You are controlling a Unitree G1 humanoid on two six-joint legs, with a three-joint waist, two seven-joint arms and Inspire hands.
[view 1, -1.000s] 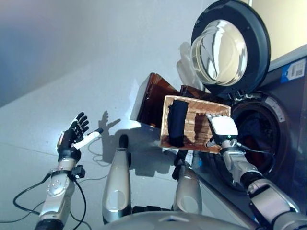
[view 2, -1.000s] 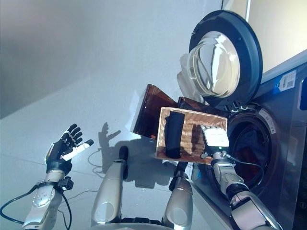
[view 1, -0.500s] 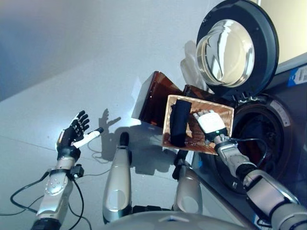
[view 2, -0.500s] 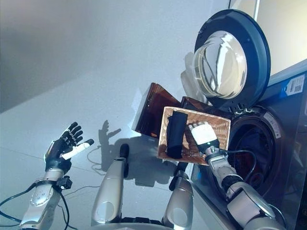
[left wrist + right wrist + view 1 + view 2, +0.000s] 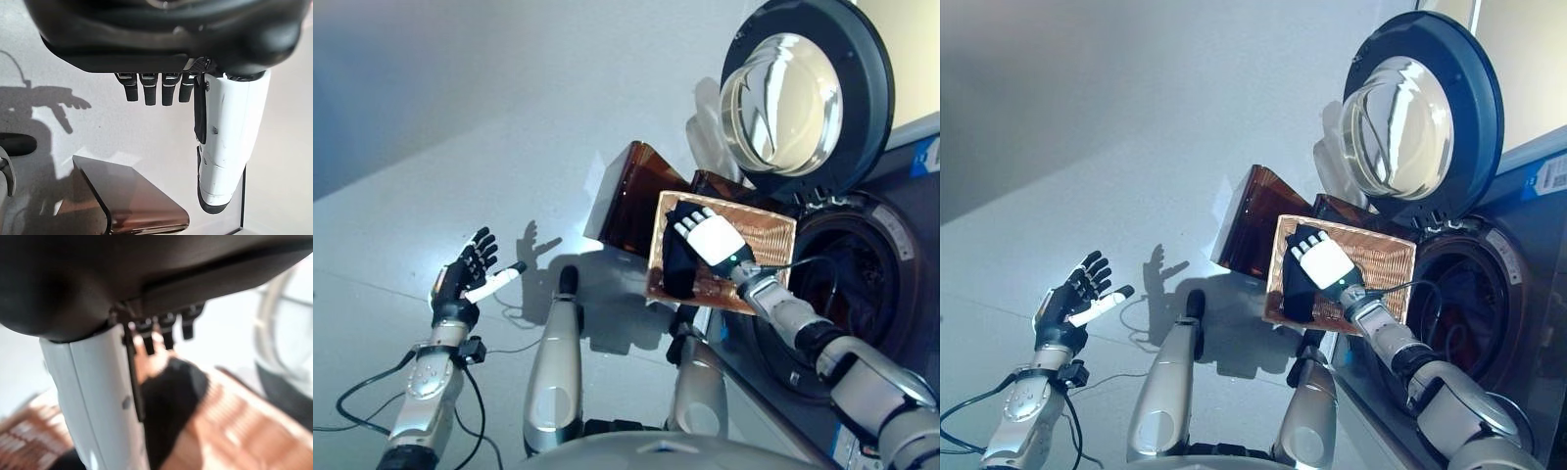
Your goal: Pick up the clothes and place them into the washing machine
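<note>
A dark folded garment (image 5: pixel 674 269) lies along the left side of a woven basket (image 5: pixel 773 245) that stands before the washing machine's open drum (image 5: pixel 857 284). My right hand (image 5: pixel 713 238) hovers over the garment's upper end, open, with its fingers spread and straight. Its wrist view shows the garment (image 5: pixel 168 399) just past the fingers and the white-covered thumb (image 5: pixel 93 396). My left hand (image 5: pixel 460 279) is held up open at the lower left, far from the basket, holding nothing.
The machine's round glass door (image 5: pixel 793 98) stands swung open above the basket. A brown translucent stand (image 5: pixel 631 201) sits on the grey floor just left of the basket, also seen as the brown stand (image 5: pixel 132 200) in the left wrist view.
My right hand has moved from the basket's right side leftward across it, to over the dark garment. The left hand has stayed still. The camera has shifted slightly.
</note>
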